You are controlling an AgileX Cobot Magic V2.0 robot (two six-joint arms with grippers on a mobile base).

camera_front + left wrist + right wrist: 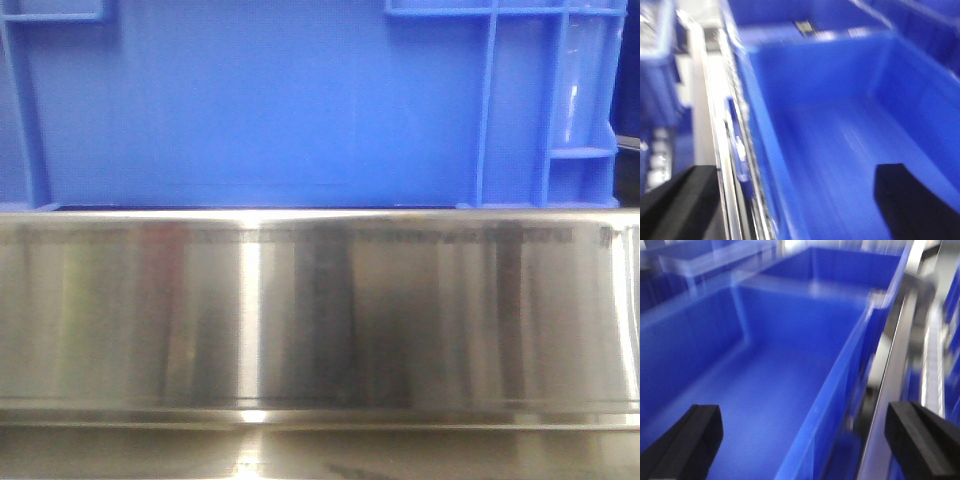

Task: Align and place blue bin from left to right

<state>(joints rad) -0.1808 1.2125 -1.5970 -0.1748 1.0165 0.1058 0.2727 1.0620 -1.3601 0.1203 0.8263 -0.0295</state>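
Task item: large bright-blue rigid plastic bin [260, 110]. Fills upper half of front view, smooth side panel facing camera, raised vertical ribs toward right corner. Sits directly above broad shiny stainless-steel band [320, 310], bottom edge meeting band's top.

Left wrist view, blurred: looks down into same bin [840, 125], open top, floor visible. Left gripper [790, 169] released, black fingers [675, 205] spread wide, straddling one side wall of bin: one finger outside wall, other inside above floor. Neither seems to touch wall. Chrome metal rail [727, 150] just outside that wall, running along it.

Right wrist view, also blurred: bin [765, 365] interior again. Right gripper [800, 409] released too, black fingers [685, 440] wide apart, astride a side wall, one inside bin, one outside. Silver metal rail [895, 355] just outside this wall.

Second blue plastic crate [830, 265] right behind bin's far wall, details too smeared to tell.
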